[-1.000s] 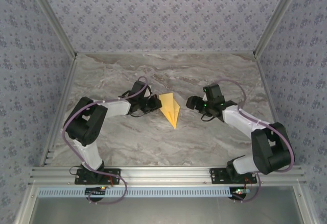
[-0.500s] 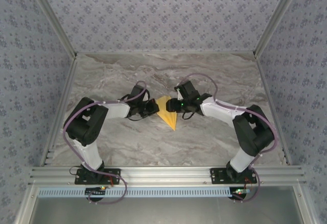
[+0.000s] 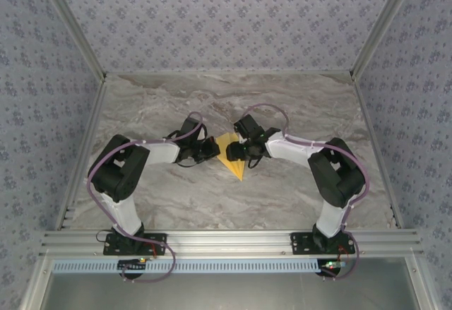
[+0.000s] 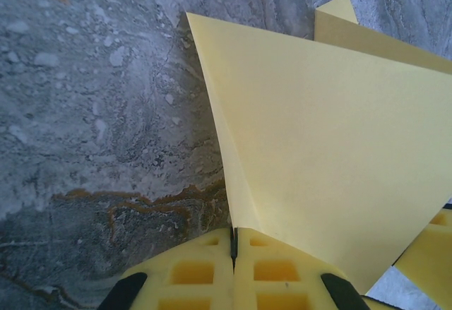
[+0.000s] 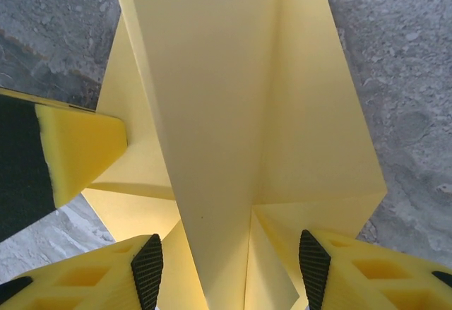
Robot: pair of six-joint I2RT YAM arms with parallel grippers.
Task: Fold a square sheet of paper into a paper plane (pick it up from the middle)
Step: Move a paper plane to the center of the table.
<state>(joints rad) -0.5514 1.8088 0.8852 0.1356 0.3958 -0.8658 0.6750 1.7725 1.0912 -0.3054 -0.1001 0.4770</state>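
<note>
CENTRE TABLE: The yellow-orange paper plane (image 3: 238,167) sits mid-way across the grey marble tabletop (image 3: 296,190), its nose pointing toward 5 o'clock in the overhead view. My left claw (image 4: 233,243), reaching in from the plane's 9 o'clock side, has its pads pressed tight together, pinching one edge of the paper. My right claw (image 5: 229,260), working from the 3 o'clock side, stands with its fingers spread to either side of the plane's raised centre fold.
</note>
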